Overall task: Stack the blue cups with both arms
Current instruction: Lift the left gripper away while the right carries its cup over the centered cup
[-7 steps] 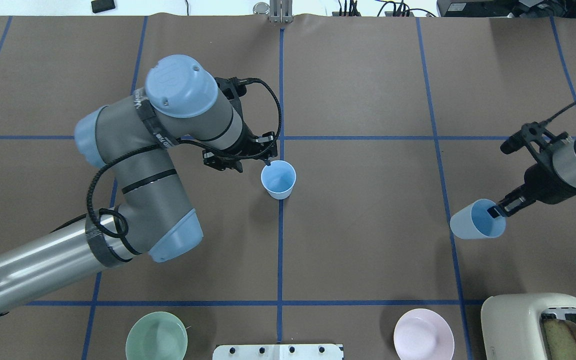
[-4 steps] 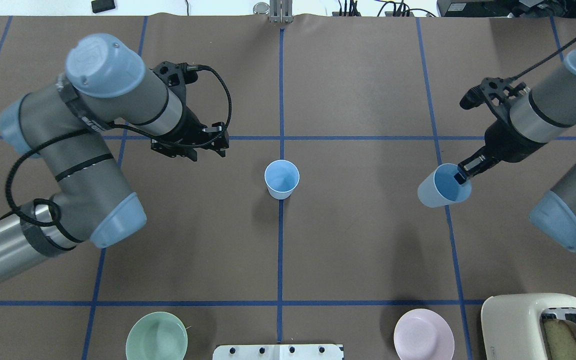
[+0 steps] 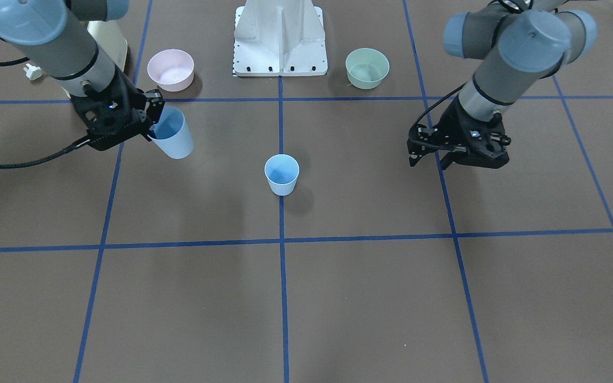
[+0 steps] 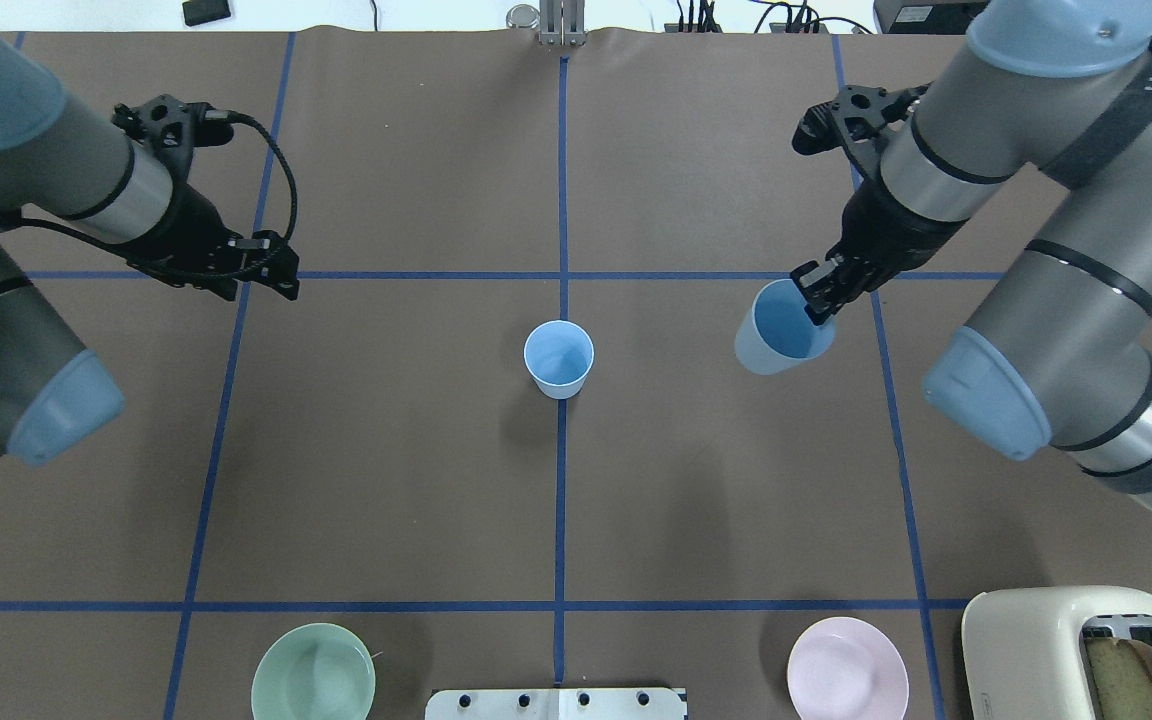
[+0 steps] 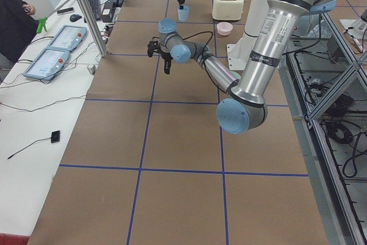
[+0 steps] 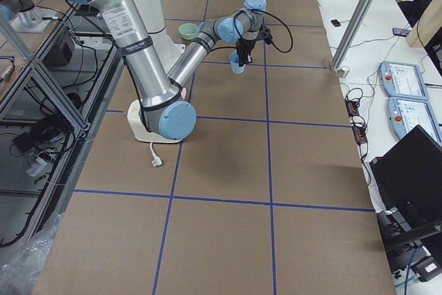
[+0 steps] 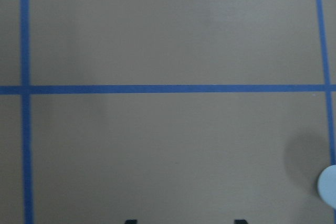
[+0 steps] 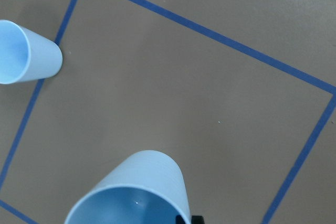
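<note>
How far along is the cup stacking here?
Done: one blue cup stands upright in the middle of the table, the open left hand well clear of it. In hand: the right hand pinches the second cup by its rim, raised and tilted, off to the side. Left: carrying it over and nesting it in the standing one.

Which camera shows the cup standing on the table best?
The overhead exterior view: the standing cup sits centred, unblocked, mouth up. The front-facing view shows it clearly; the right wrist view catches it at its edge; the left wrist shows only a sliver.
</note>
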Robot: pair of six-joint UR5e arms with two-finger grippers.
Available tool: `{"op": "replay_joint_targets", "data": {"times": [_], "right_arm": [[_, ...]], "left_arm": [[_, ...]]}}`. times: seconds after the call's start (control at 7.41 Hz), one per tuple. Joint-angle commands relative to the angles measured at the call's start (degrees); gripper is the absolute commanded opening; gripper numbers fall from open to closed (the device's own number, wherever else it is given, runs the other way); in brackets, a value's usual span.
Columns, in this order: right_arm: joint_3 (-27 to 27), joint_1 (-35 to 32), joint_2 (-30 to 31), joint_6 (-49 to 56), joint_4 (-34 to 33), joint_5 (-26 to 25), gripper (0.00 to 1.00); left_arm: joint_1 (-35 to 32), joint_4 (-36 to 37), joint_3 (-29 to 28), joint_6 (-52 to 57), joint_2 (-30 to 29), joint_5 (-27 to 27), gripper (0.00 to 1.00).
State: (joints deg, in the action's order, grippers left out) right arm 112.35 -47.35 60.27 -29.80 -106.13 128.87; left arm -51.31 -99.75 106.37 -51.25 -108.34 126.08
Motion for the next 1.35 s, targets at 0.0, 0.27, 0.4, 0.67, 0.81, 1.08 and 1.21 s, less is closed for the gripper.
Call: {"op": "replay_joint_targets", "data": {"times": [0.0, 0.27, 0.4, 0.67, 0.81, 1.08, 1.21], "right_arm": [[-3.8, 4.4, -7.9, -8.8, 0.0, -2.0, 0.00], [-9.8, 8.6, -14.3, -13.9, 1.2, -6.8, 0.00], [-13.4, 8.9, -15.1, -15.6, 7.7, -7.2, 0.00], [-15.3, 10.2, -15.4, -17.4, 10.3, -7.7, 0.00], [-15.8, 10.7, -15.5, -17.4, 10.4, -8.8, 0.00], [-16.0, 11.2, -15.4, -17.4, 10.3, -9.1, 0.00], [-16.6, 11.4, -15.5, -17.3, 10.4, -10.0, 0.00]], "left_arm": [[-6.6, -0.4, 0.2, 12.5, 7.3, 2.1, 0.81], [-8.3, -1.6, -0.1, 15.7, 11.4, 2.1, 0.83], [-8.5, -4.8, -0.2, 15.7, 13.7, 2.1, 0.84], [-13.7, -7.0, -1.6, 20.4, 17.3, 5.3, 0.89], [-18.5, -6.9, -4.0, 27.5, 18.9, 7.2, 0.96], [-22.5, -6.3, -6.3, 32.3, 19.7, 7.6, 0.96], [-22.5, -6.3, -6.3, 32.4, 19.7, 7.6, 0.96]]}}
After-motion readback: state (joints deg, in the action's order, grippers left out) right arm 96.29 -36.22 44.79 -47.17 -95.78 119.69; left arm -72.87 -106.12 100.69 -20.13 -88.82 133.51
